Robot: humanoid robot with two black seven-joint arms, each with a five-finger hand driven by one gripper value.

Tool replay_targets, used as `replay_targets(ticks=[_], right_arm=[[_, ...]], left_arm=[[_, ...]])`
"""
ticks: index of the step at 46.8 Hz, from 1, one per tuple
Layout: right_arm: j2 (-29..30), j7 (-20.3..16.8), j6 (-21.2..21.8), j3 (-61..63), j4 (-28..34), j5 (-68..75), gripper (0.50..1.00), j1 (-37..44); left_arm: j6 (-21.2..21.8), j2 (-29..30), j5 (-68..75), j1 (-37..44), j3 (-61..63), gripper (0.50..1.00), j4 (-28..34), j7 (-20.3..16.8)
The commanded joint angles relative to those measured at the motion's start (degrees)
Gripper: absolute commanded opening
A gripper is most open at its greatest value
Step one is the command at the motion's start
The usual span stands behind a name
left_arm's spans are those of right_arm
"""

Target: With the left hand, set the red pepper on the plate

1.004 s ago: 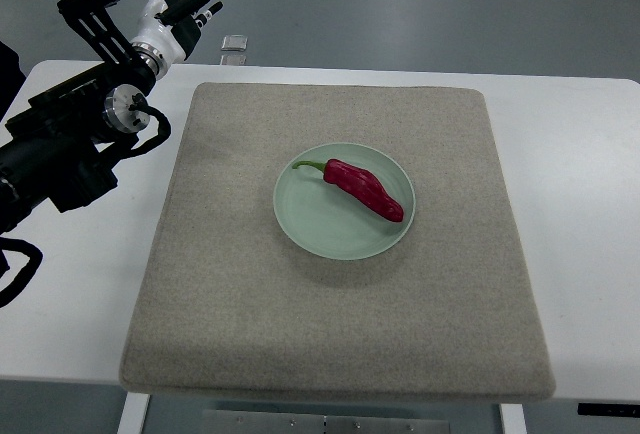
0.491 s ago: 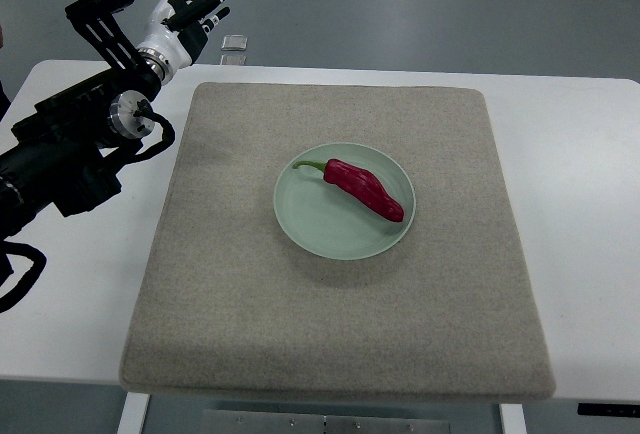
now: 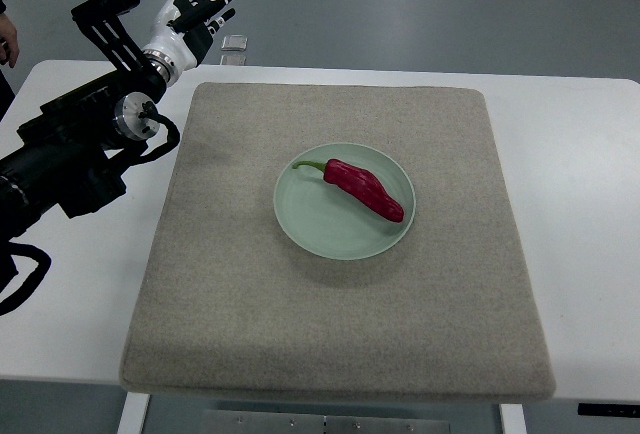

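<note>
Left hand (image 3: pixel 195 12) drifting slightly rightward, fingers spread wide, holding nothing. Red pepper (image 3: pixel 364 189) resting on plate (image 3: pixel 315 224), well apart. Placement apparently done.

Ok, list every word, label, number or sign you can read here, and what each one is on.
None can be read.
The pepper, plate, mat and table carry no print.
The left hand shows white markings on its fingers, but no letters or numbers.
The small clear object beyond the table's far edge is too small to tell whether it bears any text.
</note>
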Motion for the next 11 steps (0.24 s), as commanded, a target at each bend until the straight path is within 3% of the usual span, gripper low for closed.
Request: replay_targets(ticks=[1,11], right_arm=[[0.0,0.0,-0.1,0.1,-0.2,0.4,0.928,0.1],[0.0,0.8,0.0,0.2,0.0,0.4,0.930,-0.3]], left_arm=[[0.0,0.0,0.0,0.2,0.0,0.992,0.0,0.0],[0.0,0.0,0.0,0.3,-0.1,0.992,0.1,0.0]])
